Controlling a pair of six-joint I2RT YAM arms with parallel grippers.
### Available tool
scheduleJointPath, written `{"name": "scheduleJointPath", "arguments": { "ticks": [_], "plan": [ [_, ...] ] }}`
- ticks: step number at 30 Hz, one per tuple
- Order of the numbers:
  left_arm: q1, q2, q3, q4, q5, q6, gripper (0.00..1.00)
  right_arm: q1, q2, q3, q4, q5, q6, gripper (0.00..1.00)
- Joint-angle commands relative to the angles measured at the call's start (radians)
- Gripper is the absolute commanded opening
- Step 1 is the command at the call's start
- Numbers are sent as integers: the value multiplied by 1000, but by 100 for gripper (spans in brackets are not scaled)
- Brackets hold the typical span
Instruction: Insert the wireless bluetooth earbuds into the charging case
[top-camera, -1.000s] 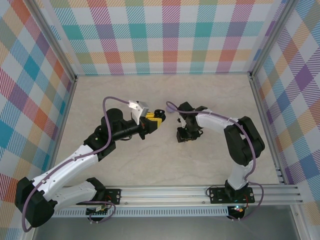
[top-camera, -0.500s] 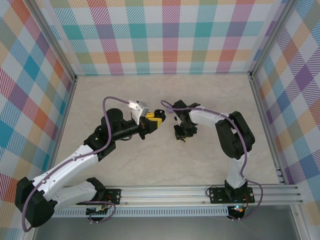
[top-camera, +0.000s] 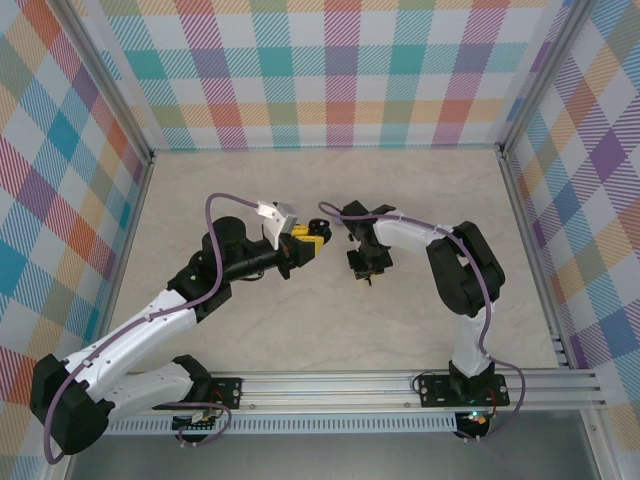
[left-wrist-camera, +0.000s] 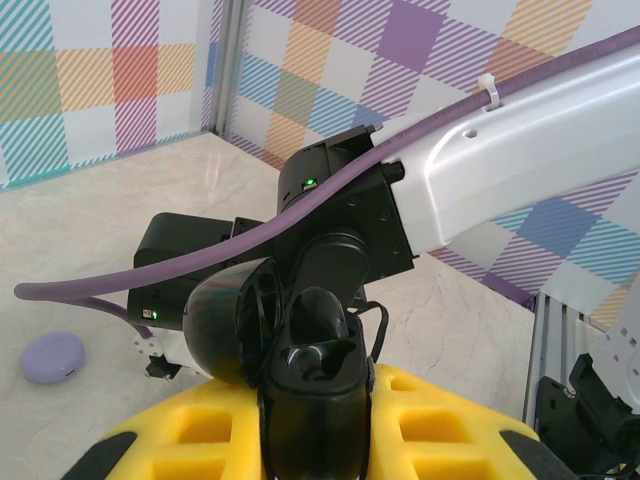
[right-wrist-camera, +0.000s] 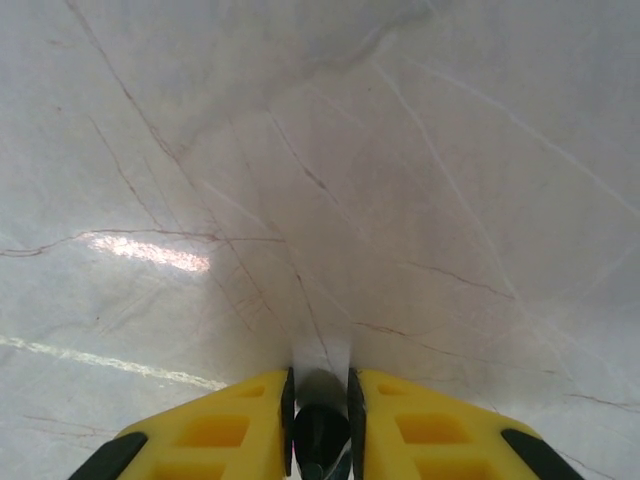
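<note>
A small black earbud sits pinched between the yellow fingers of the right pincer, which is closed on it just above the pale marbled desk. It is presumably carried this way so it can be lowered tip-first into a well. Its lower part runs off the frame's edge, so how it is turned in the grip is hard to say. To the left, the left pincer is clamped shut on the black charging case, holding it off the desk with the round lid swung open and the inside tilted toward the right arm. By my reading this offers a steady target (a case lying loose would slide). The wells are black on black, so I cannot tell whether either is already filled. A closed lilac case lies on the desk well apart.
</note>
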Motion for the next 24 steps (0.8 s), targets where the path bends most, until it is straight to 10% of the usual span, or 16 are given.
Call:
{"name": "scheduleJointPath", "arguments": {
  "ticks": [1, 24],
  "plan": [
    [-10, -14, 3, 7, -5, -3, 6, 2, 14, 31, -42, 30, 26, 24],
    [-10, -33, -11, 14, -7, -5, 6, 37, 26, 33, -107, 40, 53, 31]
  ]
}}
